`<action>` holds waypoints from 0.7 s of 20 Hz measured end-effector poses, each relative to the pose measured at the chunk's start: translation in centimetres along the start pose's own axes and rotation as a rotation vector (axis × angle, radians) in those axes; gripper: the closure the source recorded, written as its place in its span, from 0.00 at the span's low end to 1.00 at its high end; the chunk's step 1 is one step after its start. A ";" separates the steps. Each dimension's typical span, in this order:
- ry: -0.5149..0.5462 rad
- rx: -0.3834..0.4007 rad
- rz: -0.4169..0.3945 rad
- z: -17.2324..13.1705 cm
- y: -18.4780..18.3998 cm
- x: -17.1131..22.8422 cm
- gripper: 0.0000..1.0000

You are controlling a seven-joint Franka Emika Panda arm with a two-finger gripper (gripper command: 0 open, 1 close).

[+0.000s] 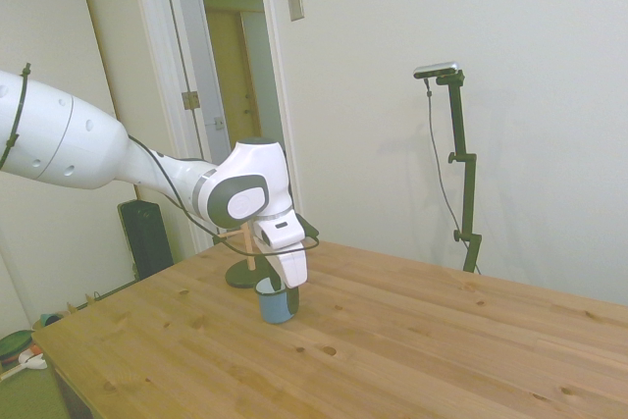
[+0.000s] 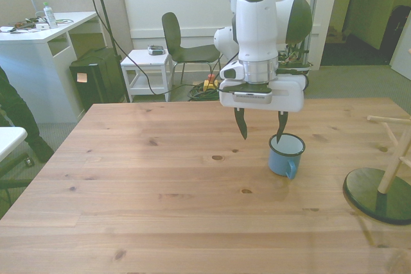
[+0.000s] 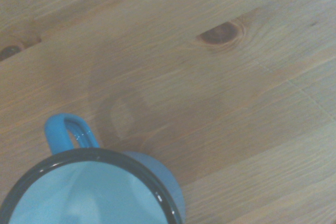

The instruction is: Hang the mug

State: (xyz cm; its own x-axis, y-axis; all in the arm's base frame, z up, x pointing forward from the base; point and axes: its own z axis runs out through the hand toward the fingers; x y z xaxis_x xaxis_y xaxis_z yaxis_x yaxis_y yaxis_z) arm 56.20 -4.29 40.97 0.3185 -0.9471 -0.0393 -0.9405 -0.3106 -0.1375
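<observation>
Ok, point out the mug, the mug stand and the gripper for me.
mug (image 2: pixel 284 158): front view, on its blue side wall.
mug stand (image 2: pixel 369 190): front view, on its dark round base.
gripper (image 2: pixel 262 126): front view, midway between the open fingers.

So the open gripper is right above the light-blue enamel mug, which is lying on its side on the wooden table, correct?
Not quite. The light-blue enamel mug stands upright on the wooden table, mouth up, as the front view shows. The gripper is open above it, one finger at the rim.

mug (image 3: pixel 94 192): cut off by wrist frame | wooden stand (image 2: pixel 385 178): cropped at front view's right
</observation>
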 end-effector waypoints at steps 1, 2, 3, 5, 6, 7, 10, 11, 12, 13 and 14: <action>-0.001 -0.004 0.001 0.3 0.0 0.1 0.00; -0.001 -0.008 0.001 0.5 -0.1 0.2 0.00; -0.002 -0.012 0.001 0.7 -0.1 0.2 0.00; -0.002 -0.018 0.000 1.0 -0.1 0.2 0.00; -0.002 -0.018 -0.001 1.1 -0.1 0.2 1.00; -0.002 -0.019 -0.002 1.1 -0.1 0.2 1.00; -0.001 -0.017 -0.006 1.2 -0.2 0.0 1.00; 0.000 -0.016 -0.007 1.2 -0.3 0.0 1.00; 0.000 -0.015 -0.008 1.2 -0.3 0.0 1.00; 0.000 -0.015 -0.009 1.2 -0.3 -0.1 1.00; 0.000 -0.015 -0.010 1.2 -0.3 -0.1 1.00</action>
State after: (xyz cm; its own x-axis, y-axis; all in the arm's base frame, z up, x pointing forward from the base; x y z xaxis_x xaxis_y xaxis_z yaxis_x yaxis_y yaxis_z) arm 56.60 -4.00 39.82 0.3283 -0.9438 -0.0383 -0.9389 -0.3216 -0.1231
